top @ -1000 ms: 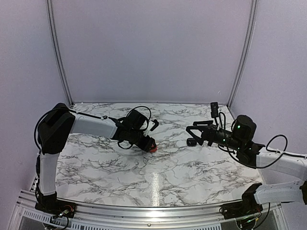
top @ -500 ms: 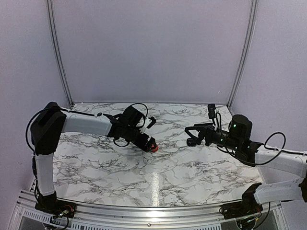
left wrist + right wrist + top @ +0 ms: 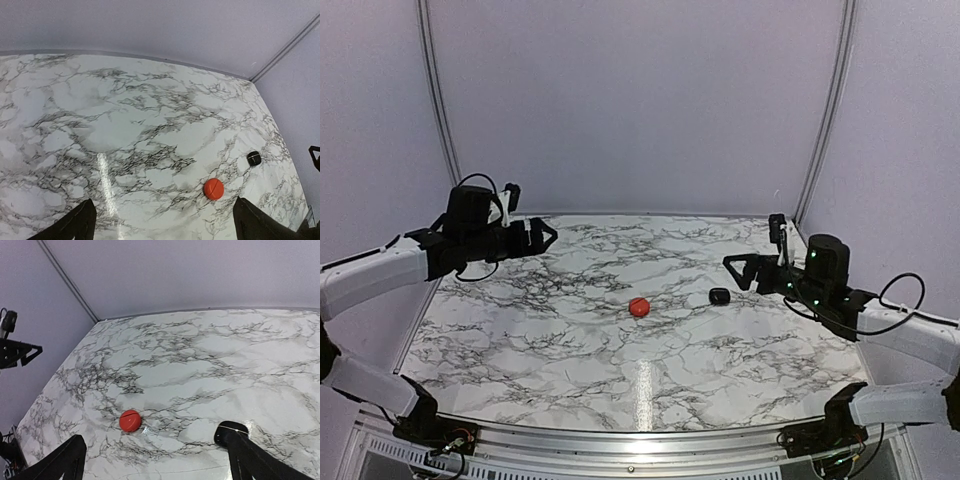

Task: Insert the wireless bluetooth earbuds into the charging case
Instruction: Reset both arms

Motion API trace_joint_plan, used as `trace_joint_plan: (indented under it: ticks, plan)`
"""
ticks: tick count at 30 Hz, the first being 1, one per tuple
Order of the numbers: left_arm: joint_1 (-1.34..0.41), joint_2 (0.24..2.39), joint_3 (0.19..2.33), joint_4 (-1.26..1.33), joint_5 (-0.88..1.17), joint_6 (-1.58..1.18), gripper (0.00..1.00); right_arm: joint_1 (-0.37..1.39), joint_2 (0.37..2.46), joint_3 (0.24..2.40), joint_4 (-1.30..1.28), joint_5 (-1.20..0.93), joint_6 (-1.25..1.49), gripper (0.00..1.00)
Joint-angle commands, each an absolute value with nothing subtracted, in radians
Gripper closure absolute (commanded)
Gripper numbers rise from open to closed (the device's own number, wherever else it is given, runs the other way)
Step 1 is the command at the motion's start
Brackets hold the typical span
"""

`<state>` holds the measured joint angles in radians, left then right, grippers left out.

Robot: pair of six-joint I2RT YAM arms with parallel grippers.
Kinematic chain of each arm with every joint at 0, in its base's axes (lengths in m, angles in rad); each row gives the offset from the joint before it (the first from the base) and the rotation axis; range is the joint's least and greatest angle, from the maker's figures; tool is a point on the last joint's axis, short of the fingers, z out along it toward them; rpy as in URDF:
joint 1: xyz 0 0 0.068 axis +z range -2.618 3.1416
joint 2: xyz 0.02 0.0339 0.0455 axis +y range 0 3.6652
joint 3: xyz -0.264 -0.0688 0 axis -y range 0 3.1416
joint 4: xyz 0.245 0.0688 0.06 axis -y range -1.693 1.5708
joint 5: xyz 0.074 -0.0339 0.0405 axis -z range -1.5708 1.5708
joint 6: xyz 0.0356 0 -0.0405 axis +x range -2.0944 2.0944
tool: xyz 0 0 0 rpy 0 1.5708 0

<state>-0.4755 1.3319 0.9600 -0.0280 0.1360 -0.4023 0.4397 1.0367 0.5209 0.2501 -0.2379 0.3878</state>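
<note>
Fingers (image 3: pixel 75 225) splayed over veined marble table (image 3: pixel 570 330), round red case (image 3: pixel 638 307).

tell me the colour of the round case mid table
The round case is red, clearest in the left wrist view.

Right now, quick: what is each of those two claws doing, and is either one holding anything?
Left gripper: open, holding nothing.
Right gripper: open, holding nothing.
</note>
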Motion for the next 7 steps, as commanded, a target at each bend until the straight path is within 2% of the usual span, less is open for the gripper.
trace_joint_plan:
  ticks: [1,7]
  plan:
    - [-0.415,1.2,0.815,-0.033,0.075,-0.505,0.01,0.357,1.003,0.491,0.237,-0.193,0.381,0.01]
    - [-0.397,1.134,0.693,-0.014,0.031,-0.52,0.01,0.29,1.007,0.411,0.322,-0.208,0.393,0.01]
